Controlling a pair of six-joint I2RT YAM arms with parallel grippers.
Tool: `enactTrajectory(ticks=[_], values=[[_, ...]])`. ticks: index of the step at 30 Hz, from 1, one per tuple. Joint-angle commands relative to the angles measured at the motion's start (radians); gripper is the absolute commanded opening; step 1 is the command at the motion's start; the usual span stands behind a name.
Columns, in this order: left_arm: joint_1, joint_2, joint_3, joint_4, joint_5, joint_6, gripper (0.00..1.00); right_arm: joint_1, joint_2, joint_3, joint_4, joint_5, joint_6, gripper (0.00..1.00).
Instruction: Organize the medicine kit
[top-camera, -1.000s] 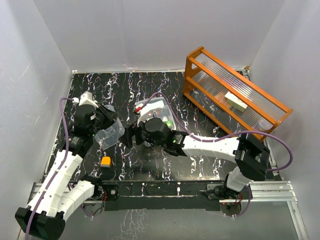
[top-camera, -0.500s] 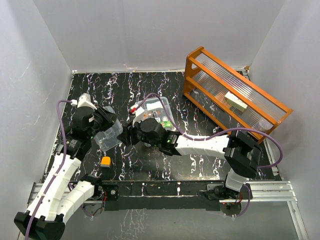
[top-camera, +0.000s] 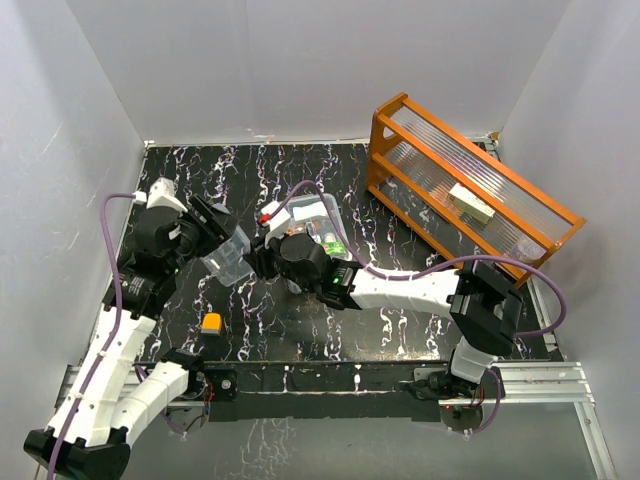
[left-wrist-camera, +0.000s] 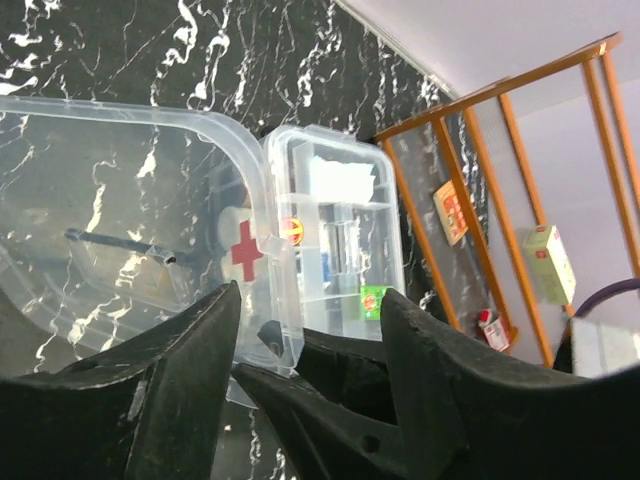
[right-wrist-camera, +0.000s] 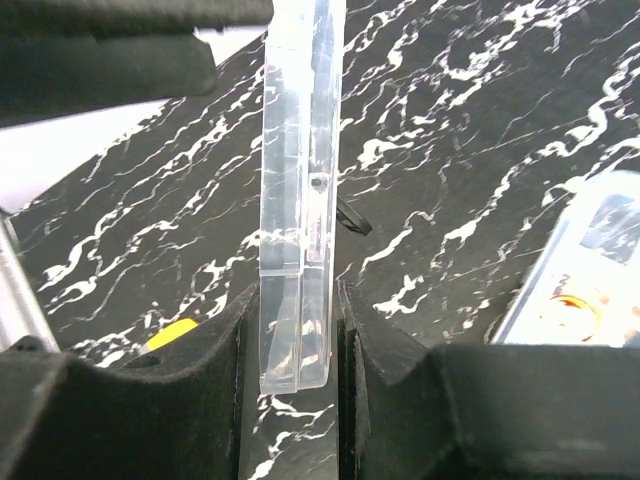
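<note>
My right gripper is clamped on the clear lid, my left gripper stands apart beside it, and the box sits open mid-table just right, so I judge lidding is left

Glossy clear plastic lid; black table looks like polished marble.

The table is black with white marble veins. The lid is clear, with a red cross and a black handle. The box is clear, showing white, green and orange bits inside. At 2 o'clock the rack is orange with clear ribbed panels. At 8 o'clock lies an orange block. The arms are white and black, the cables purple.
</note>
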Motion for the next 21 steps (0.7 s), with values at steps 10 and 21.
enactTrajectory(ticks=[10,21], values=[[0.0,0.056,0.276,-0.197,-0.096,-0.002,0.75,0.003,-0.167,-0.13,0.312,0.055,-0.291,0.14],[0.001,0.154,0.339,-0.208,-0.011,-0.01,0.92,0.003,-0.211,-0.201,0.39,-0.046,-0.454,0.14]])
